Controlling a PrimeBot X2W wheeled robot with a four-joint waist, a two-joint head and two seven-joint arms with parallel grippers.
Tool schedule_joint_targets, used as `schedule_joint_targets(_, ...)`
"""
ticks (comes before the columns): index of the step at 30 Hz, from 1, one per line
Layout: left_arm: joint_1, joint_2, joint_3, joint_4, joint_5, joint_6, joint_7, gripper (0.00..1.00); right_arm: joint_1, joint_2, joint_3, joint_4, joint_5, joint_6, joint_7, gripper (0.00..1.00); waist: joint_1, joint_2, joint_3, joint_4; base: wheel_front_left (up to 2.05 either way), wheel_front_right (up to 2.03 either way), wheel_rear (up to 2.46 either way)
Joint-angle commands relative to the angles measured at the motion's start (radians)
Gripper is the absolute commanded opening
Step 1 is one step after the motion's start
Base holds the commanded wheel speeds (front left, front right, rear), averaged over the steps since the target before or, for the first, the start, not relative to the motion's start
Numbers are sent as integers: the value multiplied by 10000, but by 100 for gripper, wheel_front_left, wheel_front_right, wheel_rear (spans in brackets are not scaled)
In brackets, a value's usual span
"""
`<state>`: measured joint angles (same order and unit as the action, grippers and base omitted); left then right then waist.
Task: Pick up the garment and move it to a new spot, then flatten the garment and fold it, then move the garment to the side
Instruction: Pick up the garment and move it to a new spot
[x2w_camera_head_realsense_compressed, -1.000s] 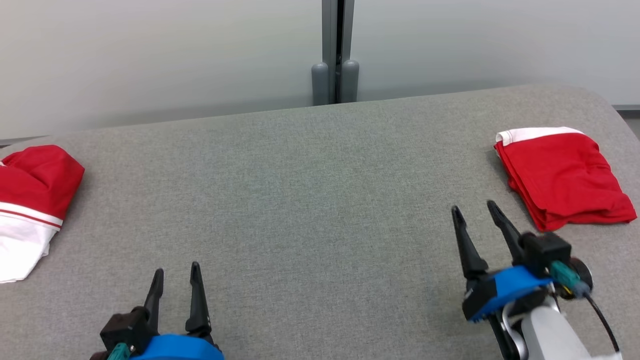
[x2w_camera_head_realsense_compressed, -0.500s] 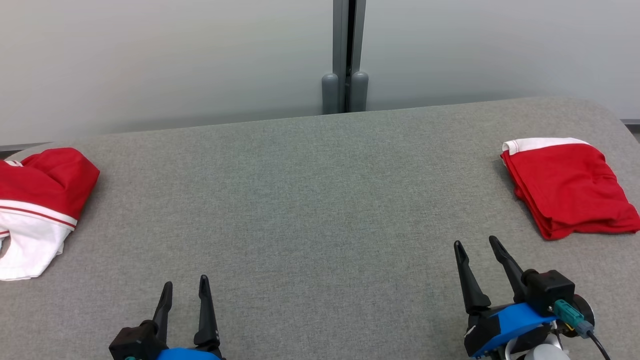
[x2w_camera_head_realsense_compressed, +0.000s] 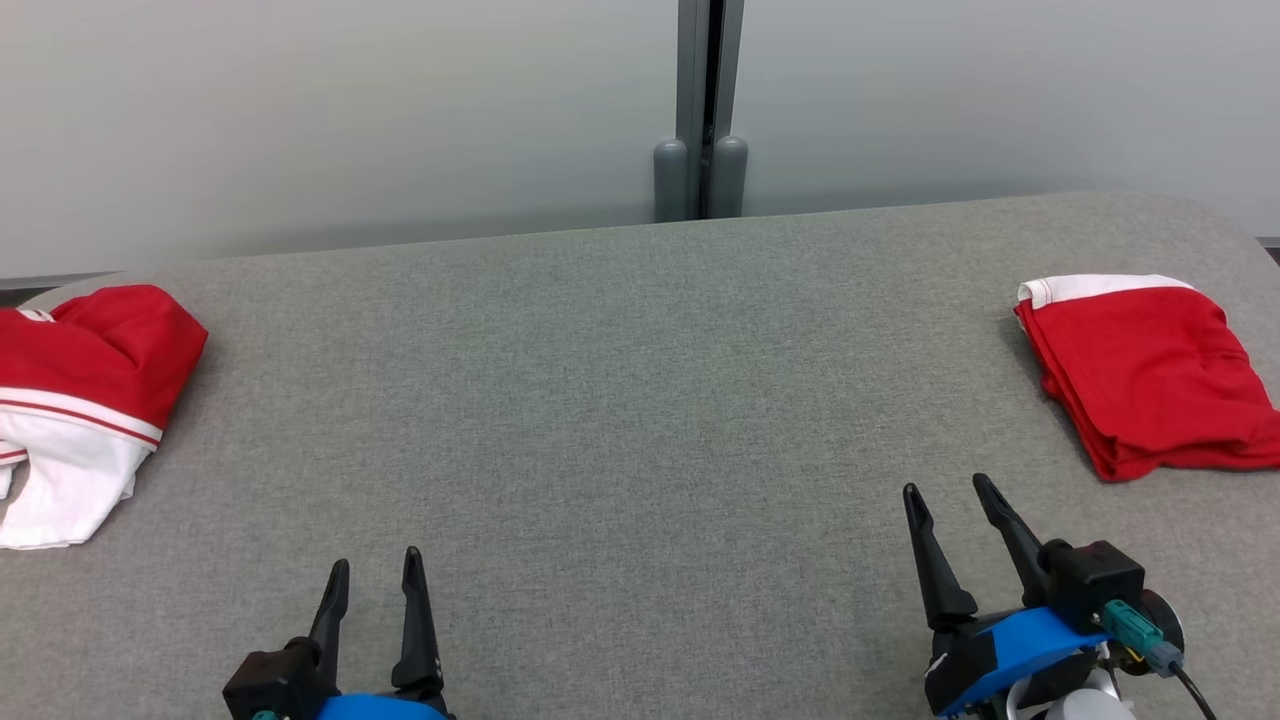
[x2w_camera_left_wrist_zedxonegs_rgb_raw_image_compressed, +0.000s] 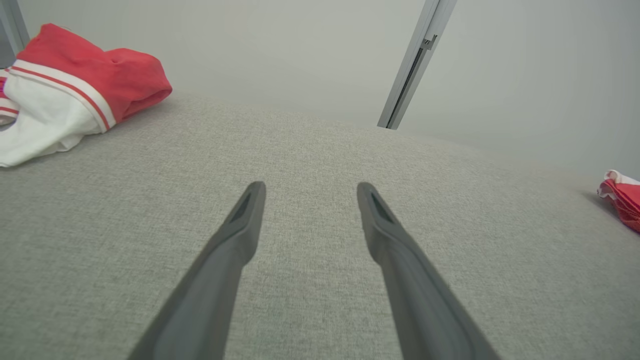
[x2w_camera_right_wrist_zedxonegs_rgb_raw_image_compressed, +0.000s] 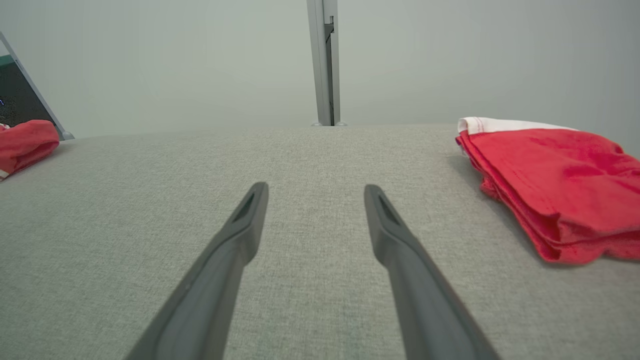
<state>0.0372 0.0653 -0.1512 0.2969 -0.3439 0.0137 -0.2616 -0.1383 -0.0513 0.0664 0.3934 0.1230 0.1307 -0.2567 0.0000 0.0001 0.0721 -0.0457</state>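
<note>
Grippers: I am holding left gripper and right gripper apart, empty.
Crumpled garment: I am judging its raised red fold the best pinch.

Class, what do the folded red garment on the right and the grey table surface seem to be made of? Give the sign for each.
Folded red garment: likely soft knit cotton, matte; it creases and layers limply. Table surface: seemingly woven grey fabric covering, matte; a fine speckled weave shows.
</note>
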Motion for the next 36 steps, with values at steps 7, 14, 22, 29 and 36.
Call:
schedule_joint_targets(7,-234,5,10,-52,105,-46,-47,100,70,14,-29,-112,-22,1,0,100,0,-1,83,296,0,0,0)
schedule_joint_targets(14,-353,-21,-52,-79,160,-75,-47,100,206,13,-340,-244,-320,1,11,100,0,-1,64,1786,0,0,0)
schedule_joint_targets(22,-93,-3,160,-75,169,22,-38,100,258,7,-67,-332,-298,1,130,100,0,-1,-54,4102,0,0,0)
schedule_joint_targets(29,224,97,342,-95,137,39,-40,100,351,2,336,-256,-157,1,197,100,0,-1,-297,5374,0,0,0)
schedule_joint_targets(36,426,158,568,-180,45,90,-38,100,299,-2,910,-159,37,1,249,100,0,-1,-513,5739,0,0,0)
